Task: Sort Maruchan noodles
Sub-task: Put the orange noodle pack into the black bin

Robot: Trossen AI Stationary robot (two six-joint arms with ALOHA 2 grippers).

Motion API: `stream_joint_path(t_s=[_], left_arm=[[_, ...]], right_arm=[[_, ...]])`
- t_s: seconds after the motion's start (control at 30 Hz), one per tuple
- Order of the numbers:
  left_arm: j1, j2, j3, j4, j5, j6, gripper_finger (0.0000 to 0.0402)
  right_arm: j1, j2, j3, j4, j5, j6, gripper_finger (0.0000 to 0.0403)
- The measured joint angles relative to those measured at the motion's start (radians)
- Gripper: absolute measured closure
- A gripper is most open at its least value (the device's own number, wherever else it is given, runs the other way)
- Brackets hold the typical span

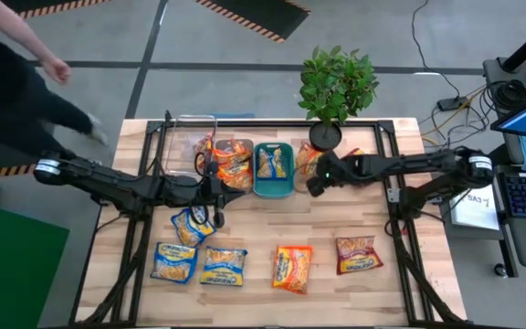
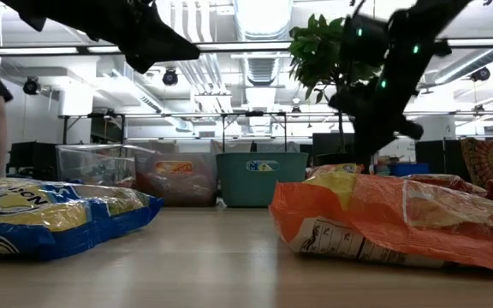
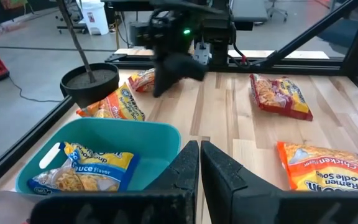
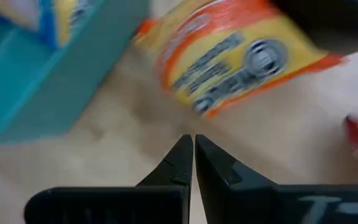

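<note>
Several Maruchan noodle packets lie flat on the wooden table: three blue ones (image 1: 193,225) at the near left, an orange one (image 1: 292,268) and a red one (image 1: 358,254) near the front. A teal bin (image 1: 274,183) holds a blue packet (image 3: 82,171), and a grey bin (image 1: 233,163) holds orange packets. Another orange packet (image 4: 241,62) lies between the teal bin and the plant pot. My left gripper (image 3: 199,155) hangs shut just left of the teal bin. My right gripper (image 4: 193,146) hangs shut above the table by that orange packet, right of the teal bin (image 4: 36,74).
A clear bin (image 1: 190,139) stands at the far left of the row of bins. A potted plant (image 1: 334,87) stands in its dark pot (image 3: 91,81) at the far edge, close behind my right gripper. A person (image 1: 26,82) stands beyond the table's far left corner.
</note>
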Motion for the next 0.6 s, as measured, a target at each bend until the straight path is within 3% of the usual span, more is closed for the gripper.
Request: stream_joint_path(t_s=[0.23,0.33,0.53,0.6], left_arm=[[0.000,0.001,-0.002,0.000,0.000,0.000,0.0402],[0.001,0.002,-0.010,-0.003,-0.001,-0.001,0.0402],[0.004,0.002,-0.035,-0.003,-0.011,0.046,0.0402],[0.012,0.002,-0.045,0.000,-0.063,0.101,0.0402]], right_arm=[[-0.080,0.000,-0.086,0.128,-0.005,-0.017,0.0394],[-0.105,-0.002,-0.093,0.123,-0.072,0.031,0.0385],[-0.159,-0.006,-0.101,0.106,-0.111,0.048,0.0312],[-0.173,-0.006,-0.101,0.115,-0.108,0.043,0.0275]])
